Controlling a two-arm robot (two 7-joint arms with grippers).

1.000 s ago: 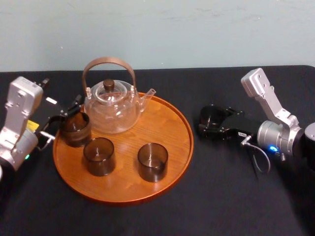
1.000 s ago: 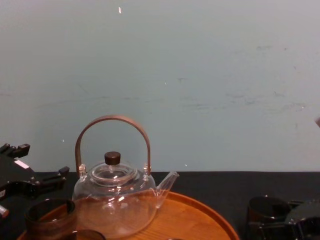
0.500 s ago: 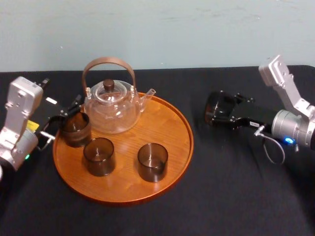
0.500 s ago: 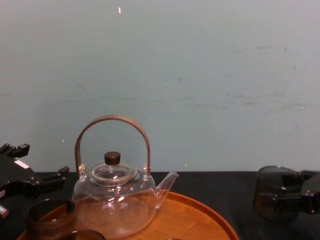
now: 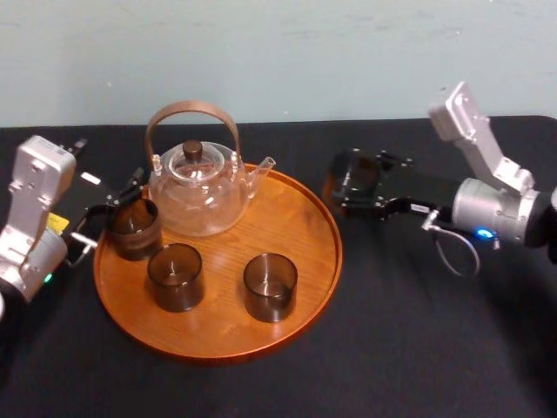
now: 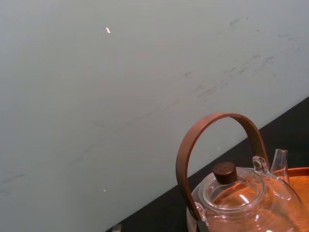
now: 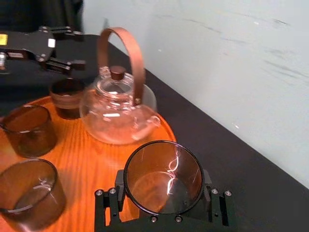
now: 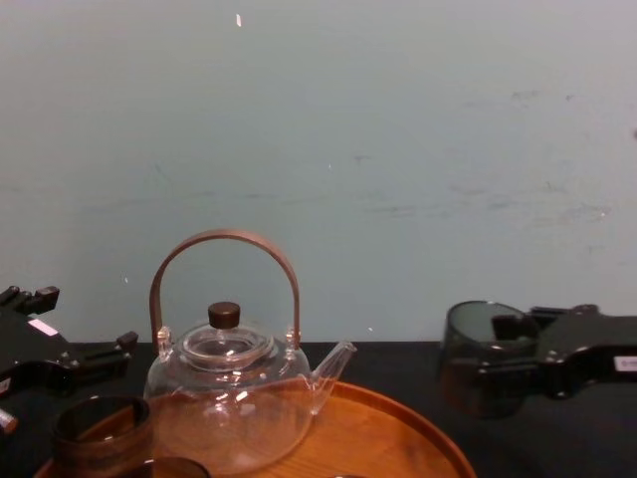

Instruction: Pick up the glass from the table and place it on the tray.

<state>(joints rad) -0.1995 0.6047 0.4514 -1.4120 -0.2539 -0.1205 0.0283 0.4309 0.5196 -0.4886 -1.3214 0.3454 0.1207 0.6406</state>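
Two-fingered, pinched glass [image 5: 355, 181] in right gripper [image 5: 361, 196], off the table [image 5: 392, 331], just beside right rim of tray [image 5: 218, 347]. Held left gripper [image 5: 111, 209], fingers [image 8: 95, 352] spread, at left edge of tray.

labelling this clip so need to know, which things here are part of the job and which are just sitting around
In the job: tray; glass, gripped in the right tool off its right rim.
Just there: teapot and three other glasses, all on the tray; left tool, by the tray's left edge.

Pale blue-green wall [image 8: 398, 149], faint scuffs; black-clothed table [image 5: 392, 348] against it.
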